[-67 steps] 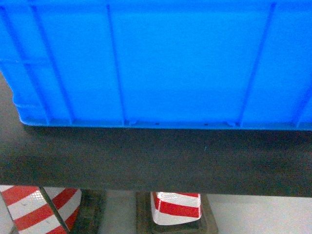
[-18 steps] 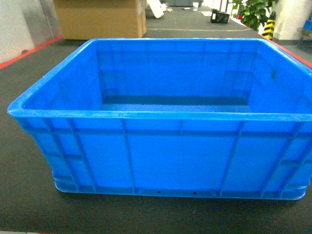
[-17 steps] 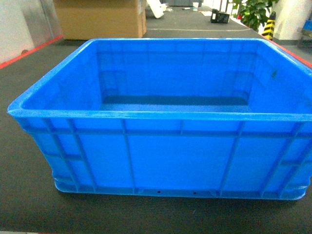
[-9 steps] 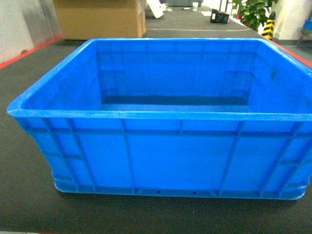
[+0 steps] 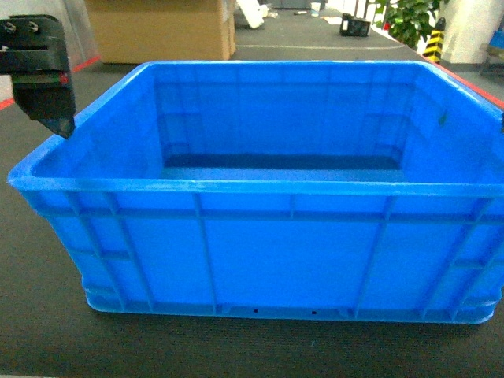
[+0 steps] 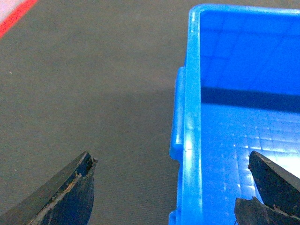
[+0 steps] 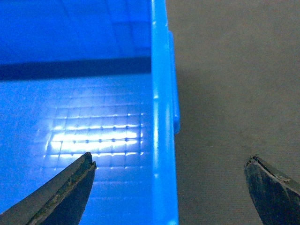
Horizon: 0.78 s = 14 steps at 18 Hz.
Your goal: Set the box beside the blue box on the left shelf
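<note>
while you look through the head view, the blue box (image 5: 268,252) fills most of it, sitting upright on the dark surface (image 5: 47,315) close to the near edge, its open top facing up and its inside bare.

your left gripper (image 6: 173,197) hovers over the box's left wall — one of its fingers (image 6: 61,197) sits outside over the dark surface, the other inside over the box floor, so the rim (image 6: 190,140) lies between them. the fingers are spread wide and touch nothing. in the head view the same gripper shows as a black block at the top left, above the box's left rim.

your right gripper (image 7: 173,197) mirrors this over the right wall: one of its fingers (image 7: 56,197) hangs above the gridded box floor, the other above the dark surface, with the right rim (image 7: 161,140) between them. these fingers are also wide apart and hold nothing. in the head view only a sliver shows at the right edge.

beyond the far edge of the surface you can see a cardboard carton (image 5: 161,30) and a green plant (image 5: 409,20).
</note>
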Tool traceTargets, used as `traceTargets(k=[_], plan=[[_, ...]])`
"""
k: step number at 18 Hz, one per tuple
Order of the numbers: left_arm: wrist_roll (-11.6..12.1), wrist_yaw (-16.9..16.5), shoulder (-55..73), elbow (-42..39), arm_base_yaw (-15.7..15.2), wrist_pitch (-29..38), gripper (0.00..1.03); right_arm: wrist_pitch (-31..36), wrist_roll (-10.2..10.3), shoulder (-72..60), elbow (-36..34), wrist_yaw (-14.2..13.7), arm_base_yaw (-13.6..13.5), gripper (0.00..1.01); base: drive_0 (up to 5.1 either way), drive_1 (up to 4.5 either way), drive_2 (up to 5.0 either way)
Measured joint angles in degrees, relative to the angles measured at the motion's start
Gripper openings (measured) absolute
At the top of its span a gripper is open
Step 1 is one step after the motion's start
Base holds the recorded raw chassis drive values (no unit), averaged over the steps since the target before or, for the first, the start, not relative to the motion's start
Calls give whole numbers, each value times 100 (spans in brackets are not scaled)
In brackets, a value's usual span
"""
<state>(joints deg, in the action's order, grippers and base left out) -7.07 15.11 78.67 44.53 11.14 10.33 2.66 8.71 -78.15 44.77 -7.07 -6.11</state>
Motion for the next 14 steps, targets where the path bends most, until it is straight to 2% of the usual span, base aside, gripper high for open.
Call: traceTargets(k=[4, 6, 7, 8, 9, 10, 11, 14], plan=[[-28, -105, 791, 809, -83, -813, 98, -407, 203, -732, 697, 90, 94, 98, 0, 0, 0], [-46, -122, 1123, 1110, -125, -1067, 98, -533, 240, -1003, 918, 105, 92, 98, 0, 0, 0], [-168, -142, 1539, 1596, -186, -1604, 98, -697, 243, -1381, 1097, -4, 57, 98, 0, 0, 0], [-476, -260, 1899, 1921, -168, -2190, 98, -866, 214, -1644, 1196, -208, 11, 93, 0, 0, 0], [-678, -190, 1956, 2142, -15, -2470, 98, -870, 216, -1652, 1209, -221, 9, 64, 0, 0, 0], [-638, -94, 1956, 2184, 57, -2809, 70, -881, 219, -1652, 1207, -214, -33, 35, 0, 0, 0], [-638, -74, 1954, 2188, 55, -2983, 52, -931, 216, -1631, 1200, -234, -72, 17, 0, 0, 0], [-638, -125, 1954, 2188, 55, -2992, 45, -927, 251, -1613, 1193, -155, -68, 11, 0, 0, 0]])
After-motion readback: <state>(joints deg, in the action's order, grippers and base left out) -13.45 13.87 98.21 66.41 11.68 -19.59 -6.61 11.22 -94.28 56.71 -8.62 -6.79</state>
